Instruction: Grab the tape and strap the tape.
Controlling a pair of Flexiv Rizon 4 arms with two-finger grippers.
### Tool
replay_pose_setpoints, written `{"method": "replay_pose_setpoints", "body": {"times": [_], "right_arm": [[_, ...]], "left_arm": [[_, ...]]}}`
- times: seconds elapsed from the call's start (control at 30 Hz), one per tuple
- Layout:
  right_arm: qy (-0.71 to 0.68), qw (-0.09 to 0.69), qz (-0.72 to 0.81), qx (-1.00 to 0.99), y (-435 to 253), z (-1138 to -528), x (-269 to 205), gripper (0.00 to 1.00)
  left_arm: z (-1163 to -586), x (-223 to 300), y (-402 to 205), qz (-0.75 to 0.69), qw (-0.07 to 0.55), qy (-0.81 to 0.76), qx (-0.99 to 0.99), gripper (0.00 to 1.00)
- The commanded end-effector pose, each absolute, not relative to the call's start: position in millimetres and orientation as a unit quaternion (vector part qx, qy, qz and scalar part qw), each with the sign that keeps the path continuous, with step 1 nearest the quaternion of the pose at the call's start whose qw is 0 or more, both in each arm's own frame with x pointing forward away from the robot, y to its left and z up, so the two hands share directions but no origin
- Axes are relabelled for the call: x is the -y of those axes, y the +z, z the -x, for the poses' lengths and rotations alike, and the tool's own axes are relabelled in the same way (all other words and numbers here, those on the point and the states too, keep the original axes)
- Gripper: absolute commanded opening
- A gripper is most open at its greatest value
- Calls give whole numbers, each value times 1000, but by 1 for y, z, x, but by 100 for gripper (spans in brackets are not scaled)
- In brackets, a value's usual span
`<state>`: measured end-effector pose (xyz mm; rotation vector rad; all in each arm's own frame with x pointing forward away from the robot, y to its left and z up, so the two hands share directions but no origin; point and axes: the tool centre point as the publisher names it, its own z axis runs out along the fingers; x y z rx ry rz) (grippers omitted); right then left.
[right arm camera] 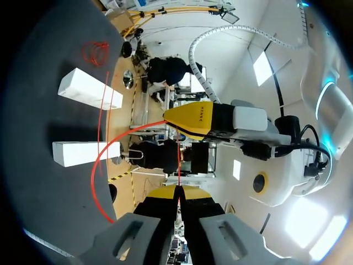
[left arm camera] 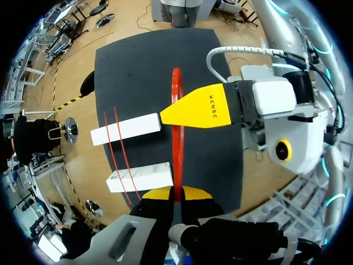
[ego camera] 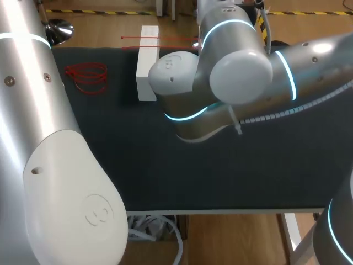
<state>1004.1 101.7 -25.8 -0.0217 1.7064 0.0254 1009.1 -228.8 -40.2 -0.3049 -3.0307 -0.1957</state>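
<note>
The grabbing looked done, while the strapping itself seemed only part way. Both arms had hold of the red tape (left arm camera: 177,149). The left gripper (left arm camera: 174,193) had its yellow fingers pressed together on the tape. From between them it ran straight ahead, past the right arm's yellow tip, and bent round into a narrow loop just beyond that tip. The right gripper (right arm camera: 177,192) likewise had its fingers closed on a thin run of the tape. That run rose from between them toward the left arm's tip ahead. From near that tip a wide bow of tape swept out to one side and came back down beside the right fingers. So the tape hung between the two pairs of fingers, seemingly held clear of the dark table (ego camera: 165,176).

Two white blocks (left arm camera: 126,128) lay on the table off to one side of the left fingers. Two thin red strands ran across them (whether they were part of the same length, I could not tell). A loose red coil (ego camera: 86,77) lay well apart from both grippers. By my judgement, what was left was to close the loop and draw it tight.
</note>
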Motion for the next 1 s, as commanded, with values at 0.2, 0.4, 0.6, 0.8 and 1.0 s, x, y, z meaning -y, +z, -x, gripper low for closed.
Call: {"method": "replay_pose_setpoints", "body": {"times": [0.2, 0.4, 0.6, 0.8, 1.0], "right_arm": [[13, 657, 15, -754, -19, -1001, -107, 0], [9, 658, 11, -753, -18, -1000, -108, 0], [5, 658, 10, -753, -17, -996, -106, 0], [2, 657, 8, -754, -18, -995, -103, 0], [3, 657, 7, -754, -16, -996, -103, 0]], "left_arm": [[-1011, 231, -39, 99, 47, -67, 992, 0], [-1011, 231, -39, 99, 47, -67, 992, 0], [-1011, 231, -39, 99, 47, -67, 992, 0], [-1011, 231, -39, 99, 47, -67, 992, 0], [-1011, 231, -39, 99, 47, -67, 992, 0]]}}
